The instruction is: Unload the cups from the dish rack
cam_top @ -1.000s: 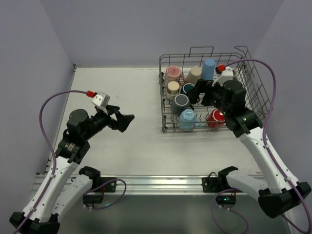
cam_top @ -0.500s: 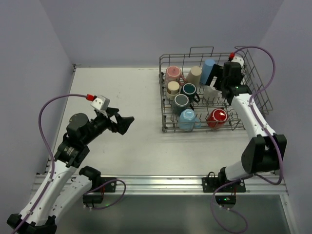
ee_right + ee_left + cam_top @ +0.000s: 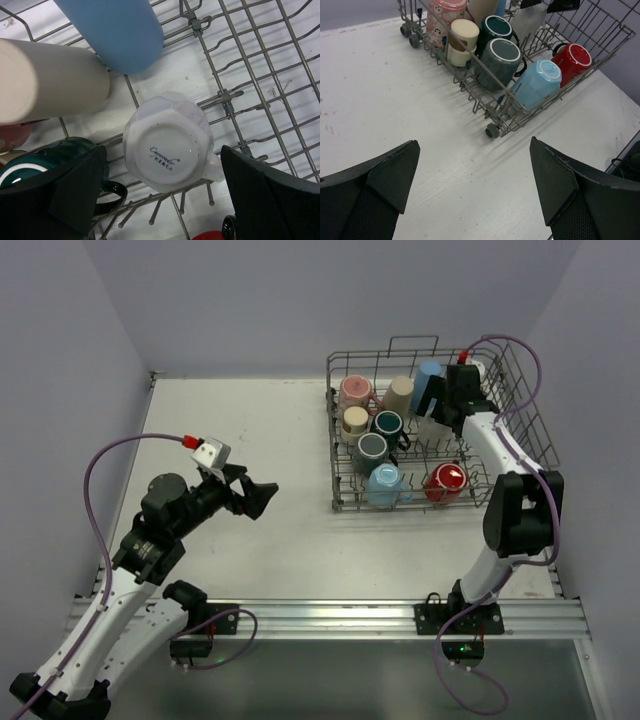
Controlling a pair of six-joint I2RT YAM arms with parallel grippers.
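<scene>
My R gripper (image 3: 162, 155) is spread wide over the white cup (image 3: 167, 132), which sits upside down in the rack (image 3: 492, 131) by the blue tumbler (image 3: 112, 30). Contact? Can't tell. My L gripper (image 3: 473, 145) is fingers apart, empty, above the table (image 3: 395, 90) nr the rack corner.

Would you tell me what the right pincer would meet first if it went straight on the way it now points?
Most likely the white cup in the dish rack. Its base faces the open right pincer, centred between the fingers, though the gap is hard to judge.
</scene>
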